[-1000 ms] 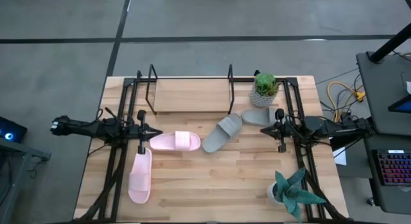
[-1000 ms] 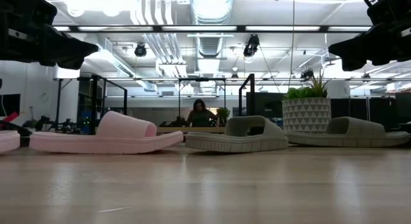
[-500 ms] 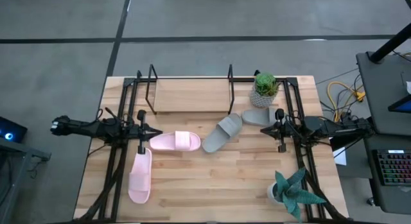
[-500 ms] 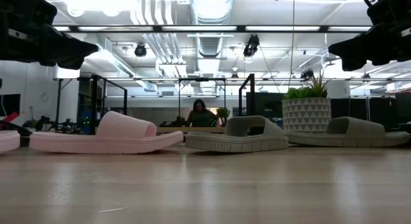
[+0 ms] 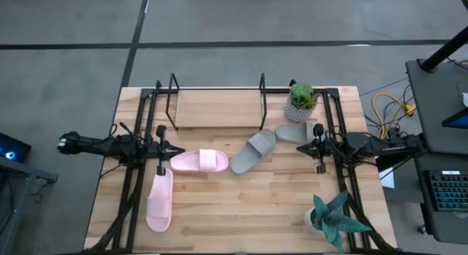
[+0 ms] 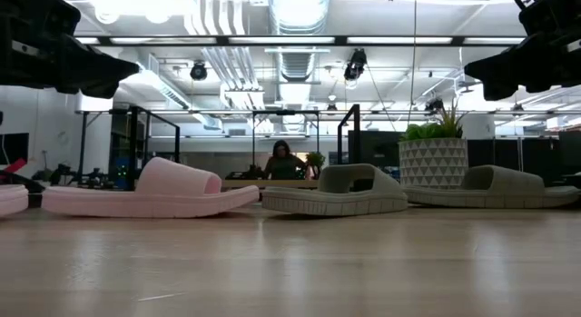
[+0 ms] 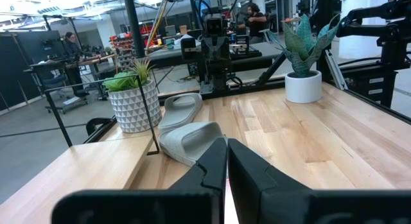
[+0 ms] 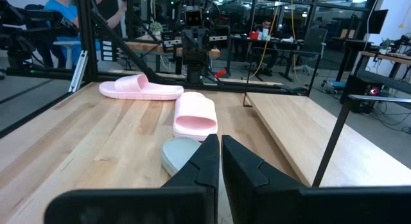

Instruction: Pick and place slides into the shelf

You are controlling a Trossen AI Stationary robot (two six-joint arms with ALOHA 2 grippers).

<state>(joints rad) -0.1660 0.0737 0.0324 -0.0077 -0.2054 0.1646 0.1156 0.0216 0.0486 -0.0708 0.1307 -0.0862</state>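
Note:
Four slides lie sole-down on the wooden table. One pale pink slide point(image 5: 199, 161) lies left of centre, the other point(image 5: 159, 200) near the left rail. One grey slide point(image 5: 254, 151) lies at centre, the second point(image 5: 292, 132) by the white plant pot. The shelf point(image 5: 217, 107) with black wire end loops and a wood base stands at the far edge. My left gripper point(image 5: 178, 150) hovers shut beside the pink slide's end. My right gripper point(image 5: 300, 147) hovers shut near the grey slides. In the left wrist view the shut fingers point(image 7: 227, 165) point at a grey slide point(image 7: 190, 139).
A spiky plant in a white faceted pot point(image 5: 300, 101) stands at the shelf's right end. A blue-green plant point(image 5: 333, 218) stands in the near right corner. Black rails point(image 5: 135, 174) run along both table sides. People show in the room beyond.

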